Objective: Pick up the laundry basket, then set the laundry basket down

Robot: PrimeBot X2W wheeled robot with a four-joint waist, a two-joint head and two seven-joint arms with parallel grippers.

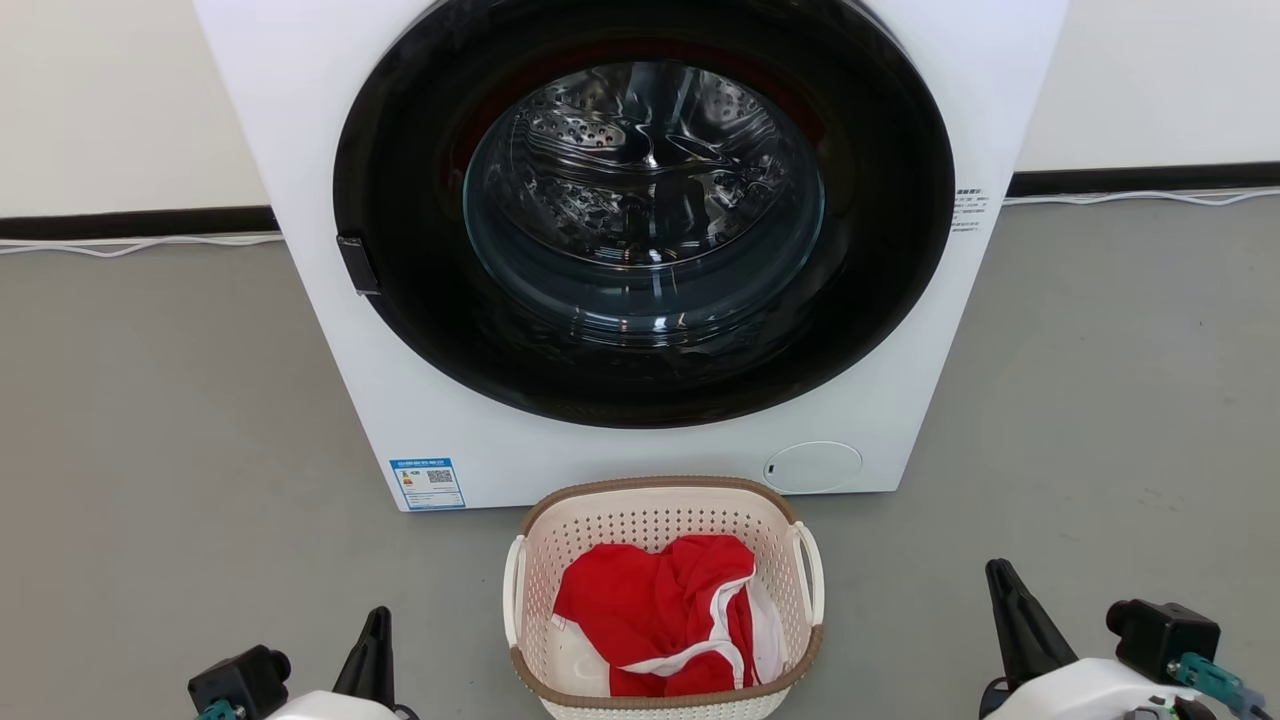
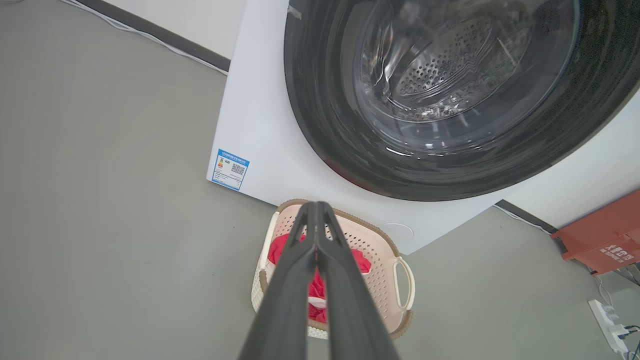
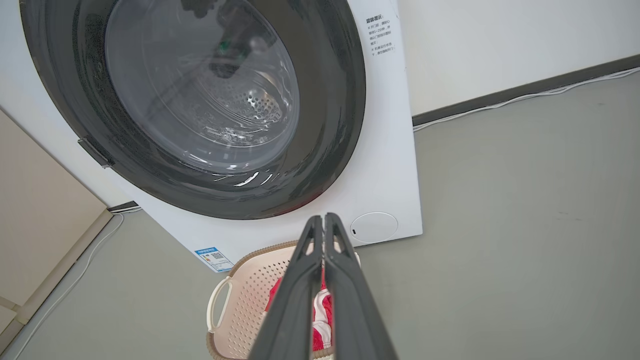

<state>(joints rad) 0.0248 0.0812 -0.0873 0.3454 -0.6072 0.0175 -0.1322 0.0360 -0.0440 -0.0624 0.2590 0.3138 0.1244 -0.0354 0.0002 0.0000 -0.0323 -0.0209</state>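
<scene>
Head view crops the laundry basket [image 1: 650,522] along its near wall.

Laundry area. A front-loading washer [image 1: 640,250], a laundry basket [image 1: 640,522] before it, stands on grey floor [image 1: 150,450] by a white wall [image 1: 100,100]; a cable [image 1: 200,240] follows the baseboard [image 1: 130,222].

Cream laundry basket [image 1: 663,600], brown rim, upright on floor, red cloth inside

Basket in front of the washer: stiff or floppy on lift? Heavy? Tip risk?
Likely stiff: the basket looks like perforated moulded plastic, so it should hold its shape. Probably light: only a red cloth lies inside. It might tilt if lifted by one handle, since the handles sit on opposite sides.
</scene>
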